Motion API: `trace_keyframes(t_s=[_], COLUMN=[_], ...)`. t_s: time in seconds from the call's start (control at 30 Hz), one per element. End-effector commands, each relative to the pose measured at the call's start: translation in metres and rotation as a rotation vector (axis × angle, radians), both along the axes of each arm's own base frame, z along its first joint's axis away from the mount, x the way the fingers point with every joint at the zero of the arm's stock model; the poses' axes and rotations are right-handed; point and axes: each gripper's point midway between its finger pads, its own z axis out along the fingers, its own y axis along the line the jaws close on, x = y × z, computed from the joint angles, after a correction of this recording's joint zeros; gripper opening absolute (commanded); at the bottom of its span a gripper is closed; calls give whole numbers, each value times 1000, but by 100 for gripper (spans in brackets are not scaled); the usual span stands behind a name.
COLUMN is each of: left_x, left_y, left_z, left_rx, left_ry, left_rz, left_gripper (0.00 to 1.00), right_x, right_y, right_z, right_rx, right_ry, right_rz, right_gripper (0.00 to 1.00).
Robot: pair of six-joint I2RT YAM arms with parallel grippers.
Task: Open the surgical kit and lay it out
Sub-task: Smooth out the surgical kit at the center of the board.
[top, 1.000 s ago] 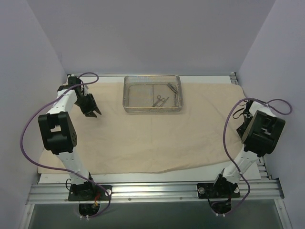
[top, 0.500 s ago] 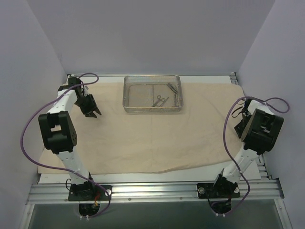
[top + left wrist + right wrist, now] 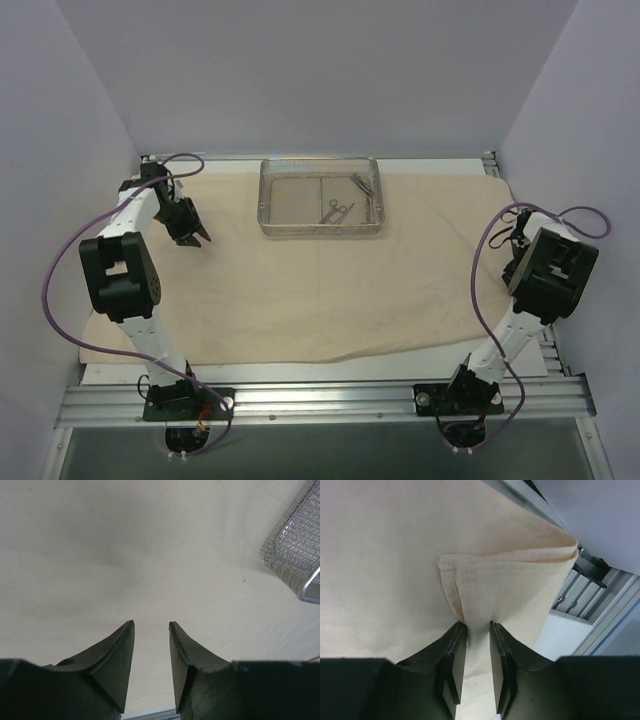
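Note:
The beige cloth wrap [image 3: 320,300] lies spread over the table. The silver wire-mesh tray [image 3: 320,232] stands on it at the back centre, holding thin scissor-like instruments [image 3: 337,211]. My left gripper [image 3: 198,240] hovers over the cloth's back left part, left of the tray. It is open and empty in the left wrist view [image 3: 151,625], with the tray's corner [image 3: 295,555] at the right. My right gripper [image 3: 478,625] is at the cloth's right edge, closing on a folded-over corner flap of the cloth [image 3: 510,580]. In the top view the right wrist [image 3: 550,270] hides it.
An aluminium rail [image 3: 320,400] carries both arm bases at the near edge. Metal frame rails [image 3: 580,595] run just beyond the cloth's right edge. Purple cables [image 3: 50,290] loop beside each arm. Walls close in at left, right and back.
The left gripper has barely moved. The right arm has shifted a little at the cloth's right edge. The cloth and tray have not moved.

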Motion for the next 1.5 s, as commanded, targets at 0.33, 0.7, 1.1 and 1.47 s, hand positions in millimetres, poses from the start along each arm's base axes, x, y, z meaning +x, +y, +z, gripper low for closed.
trace_keyframes(t_s=[0.33,0.7,1.1,1.47], left_x=[11,4,-8,-14], left_y=[0,-3,-8,-16], left_z=[12,33,62,67], left_rx=[-18,-17,-15,-35], left_ry=[-64,-116,-208,-234], left_rz=[-15,-22,-24,-38], left_gripper=[43,43,47,48], right_x=[-50,-45,-38,67], right_y=[-6,27,76,72], right_z=[71,103,163,96], right_rx=[-43,-10,100,184], right_ry=[-84,-238,-469,-567], right_rz=[-27,4,115,116], right_gripper=[13,16,43,0])
